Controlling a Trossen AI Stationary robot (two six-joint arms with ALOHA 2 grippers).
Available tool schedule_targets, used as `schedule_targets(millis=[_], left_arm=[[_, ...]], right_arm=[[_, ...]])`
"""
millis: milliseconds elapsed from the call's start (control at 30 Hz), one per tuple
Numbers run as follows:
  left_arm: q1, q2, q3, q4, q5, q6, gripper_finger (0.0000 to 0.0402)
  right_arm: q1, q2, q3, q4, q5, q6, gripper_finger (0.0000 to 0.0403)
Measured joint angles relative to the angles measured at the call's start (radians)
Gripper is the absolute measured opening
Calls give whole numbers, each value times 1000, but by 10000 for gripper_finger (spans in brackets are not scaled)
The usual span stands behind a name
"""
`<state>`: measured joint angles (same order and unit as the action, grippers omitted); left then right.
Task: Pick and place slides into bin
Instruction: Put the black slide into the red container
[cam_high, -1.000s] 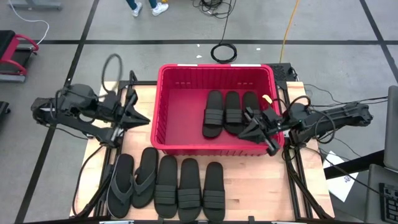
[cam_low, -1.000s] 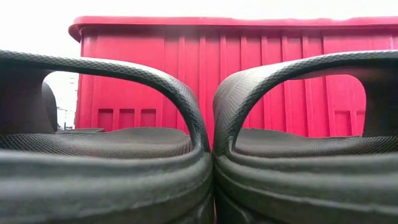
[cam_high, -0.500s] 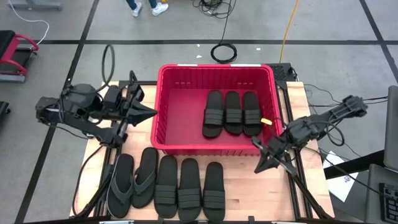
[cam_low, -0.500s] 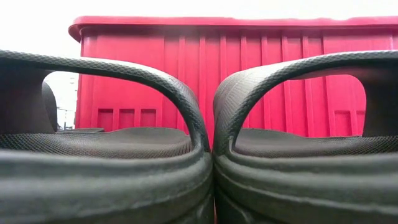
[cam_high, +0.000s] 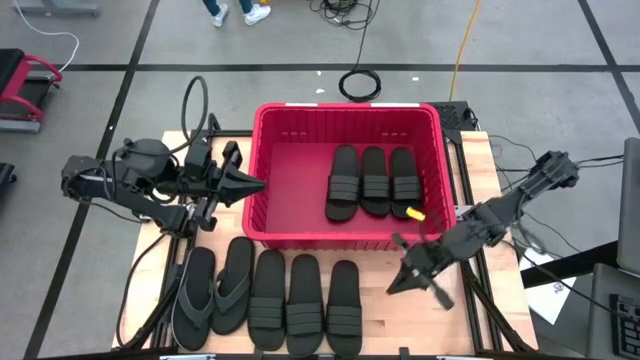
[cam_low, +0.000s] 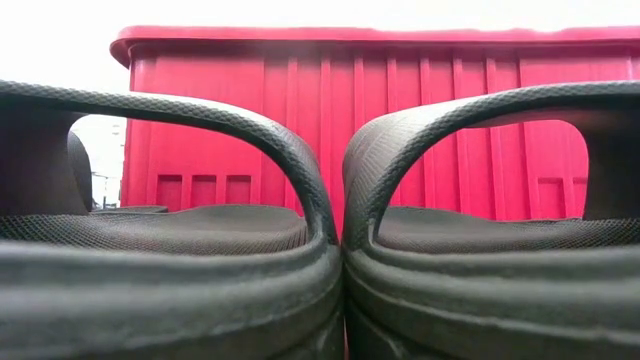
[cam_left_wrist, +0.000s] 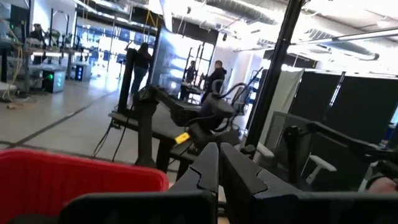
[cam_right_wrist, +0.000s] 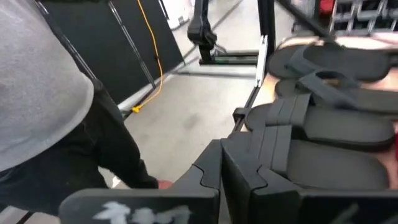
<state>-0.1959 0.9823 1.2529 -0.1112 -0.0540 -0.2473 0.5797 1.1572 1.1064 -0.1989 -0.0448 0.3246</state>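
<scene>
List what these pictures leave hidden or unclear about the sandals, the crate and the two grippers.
- Low view: two sandals fill the lens, so only the crate's outer wall shows; its inside and both arms are hidden.
- High view: the right gripper is motion-blurred beside the front row of sandals.
- Left wrist view: the camera points across the room, leaving the crate's inside out of view.
- Right wrist view: a person's grey shirt and dark trousers fill one side.

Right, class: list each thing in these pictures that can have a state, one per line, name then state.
Red crate: upright, open-topped, partly filled.
Three black slides in the crate: flat, side by side, straps up.
Three black slides on the table: flat, in a row, not yet binned.
Two thong flip-flops: flat at the row's left end.
Left gripper: shut, empty, at the crate's left wall.
Right gripper: shut, empty, above the table's front right.
</scene>
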Motion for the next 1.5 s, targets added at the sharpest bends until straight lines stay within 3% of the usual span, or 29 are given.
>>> schedule_targets(millis=[267,533,767,1233,1500], left_arm=[[0,-29,0,-169,1,-111,8],[0,-26,0,-208,-18,-118,21],[0,-26,0,-208,-70,-117,21],[0,-26,0,-209,-75,-127,21],[0,-26,0,-217,-75,-128,21]], right_arm=[[-10,178,67,-1,-37,132,13],[-12,239,67,20,-35,327,111],[-2,342,67,103,-35,363,173],[1,555,67,75,-28,373,187],[-11,614,67,68,95,467,187]])
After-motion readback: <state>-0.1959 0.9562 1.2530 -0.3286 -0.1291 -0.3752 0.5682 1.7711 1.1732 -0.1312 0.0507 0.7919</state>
